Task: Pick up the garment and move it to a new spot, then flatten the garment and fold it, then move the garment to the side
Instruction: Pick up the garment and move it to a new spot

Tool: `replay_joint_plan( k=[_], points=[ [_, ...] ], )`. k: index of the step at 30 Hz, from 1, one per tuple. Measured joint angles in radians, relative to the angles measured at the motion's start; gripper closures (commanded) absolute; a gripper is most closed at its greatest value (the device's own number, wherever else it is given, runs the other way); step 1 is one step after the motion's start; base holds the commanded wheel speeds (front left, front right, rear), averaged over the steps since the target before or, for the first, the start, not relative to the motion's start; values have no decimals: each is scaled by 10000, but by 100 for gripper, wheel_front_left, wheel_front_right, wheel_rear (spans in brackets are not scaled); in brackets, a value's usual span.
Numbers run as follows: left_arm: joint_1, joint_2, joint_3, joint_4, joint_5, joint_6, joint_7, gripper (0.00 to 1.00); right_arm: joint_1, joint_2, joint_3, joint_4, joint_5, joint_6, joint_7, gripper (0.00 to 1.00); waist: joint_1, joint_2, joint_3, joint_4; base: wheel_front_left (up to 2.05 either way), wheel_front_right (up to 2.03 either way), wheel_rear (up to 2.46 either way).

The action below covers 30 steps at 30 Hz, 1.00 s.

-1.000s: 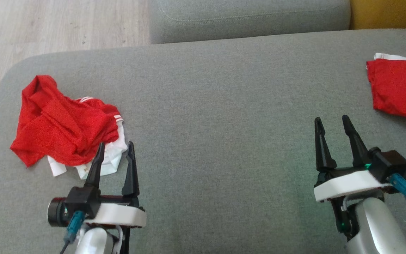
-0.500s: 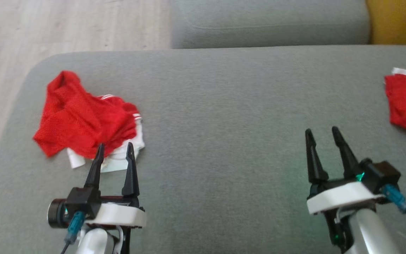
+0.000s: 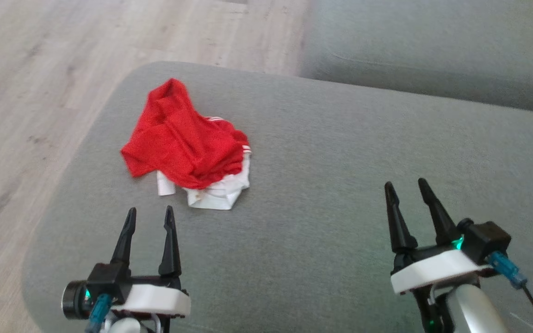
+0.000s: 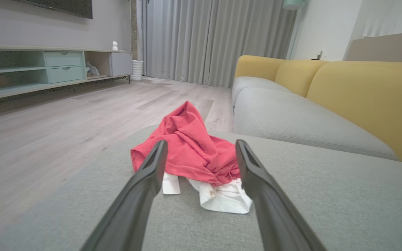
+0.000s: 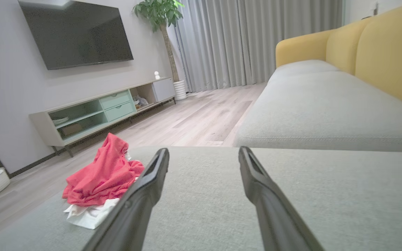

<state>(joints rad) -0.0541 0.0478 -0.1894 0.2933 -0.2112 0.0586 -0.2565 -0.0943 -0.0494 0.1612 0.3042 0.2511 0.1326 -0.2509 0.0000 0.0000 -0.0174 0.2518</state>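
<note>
The left pincer (image 3: 149, 212) is open and empty above the near left corner of the grey seat cushion (image 3: 322, 152). The right pincer (image 3: 405, 185), also open and empty, hovers over the cushion's near right part. The crumpled red-and-white garment (image 3: 188, 148) lies on the cushion toward its far left edge, beyond the left pincer and apart from it. Pale wooden floor (image 3: 40, 69) runs past the cushion's left edge.
</note>
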Motion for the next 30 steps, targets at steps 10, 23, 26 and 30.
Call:
replay_joint_plan(
  k=[10,23,26,30],
  points=[
    [401,48,0,4,0,-2,0,0,267,13,322,23,305,0,0,0,0,0,-417,1155,0,0,0],
    [-128,387,-35,167,-4,-330,236,0,229,13,222,25,291,0,0,0,1,0,91,943,0,0,0],
    [-1163,587,-104,387,-4,-652,723,0,213,15,171,25,171,0,0,0,2,0,407,732,0,0,0],
    [-2801,719,-380,1164,-151,-1225,2023,0,-19,13,52,-2,-31,0,0,0,2,0,958,436,0,0,0]
  ],
)
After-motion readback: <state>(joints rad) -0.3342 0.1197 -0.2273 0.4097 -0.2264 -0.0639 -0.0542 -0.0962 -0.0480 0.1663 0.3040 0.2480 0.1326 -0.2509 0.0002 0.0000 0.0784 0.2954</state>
